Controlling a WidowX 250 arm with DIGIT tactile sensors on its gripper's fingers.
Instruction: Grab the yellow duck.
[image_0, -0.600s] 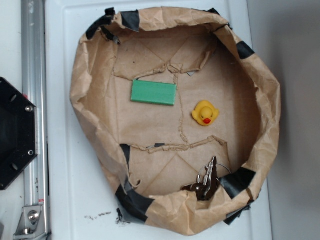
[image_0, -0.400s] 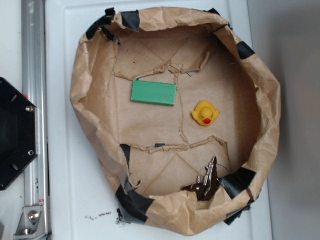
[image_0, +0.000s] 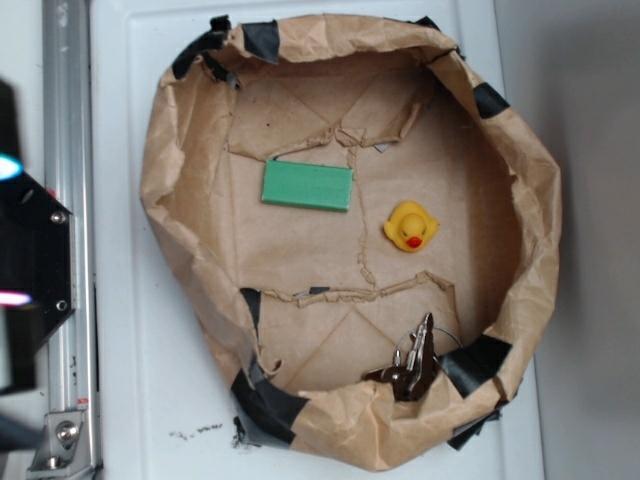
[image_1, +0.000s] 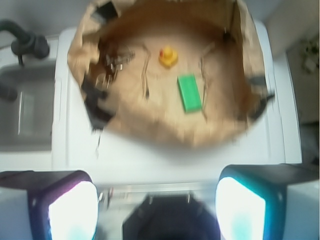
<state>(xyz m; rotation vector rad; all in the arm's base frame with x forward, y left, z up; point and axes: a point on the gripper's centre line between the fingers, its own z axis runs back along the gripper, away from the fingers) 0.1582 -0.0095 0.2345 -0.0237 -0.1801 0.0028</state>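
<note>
Gripper: in the wrist view our gripper sits at the bottom edge, its two fingers spread wide apart with nothing between them. In the exterior view only a blurred dark part of the arm shows at the left edge, well apart from the paper bowl.

Step in hand: we judge this to be the approach, barely begun; nothing is grasped yet.

Near edge: between us and the goal lies a bare strip of white tabletop, then the crumpled rim of the brown paper bowl, patched with black tape. We would have to clear that raised wall before descending.

Green block: it lies flat on the bowl floor, on the nearer side of the duck and apart from it.

Yellow duck: it stands upright on the bowl floor, roughly central, touching neither the block nor the wall.

Metal clips: a small bunch rests against the wall, off to one side of the duck and well apart from it.

Far edge: the opposite paper wall rises beyond the duck, with floor still open between them.

Next move: we judge it calls for travelling over the rim, centring above the duck with the fingers kept apart, then lowering straight down.

Open room: free floor surrounds the duck on all sides; the block is the closest neighbour.
</note>
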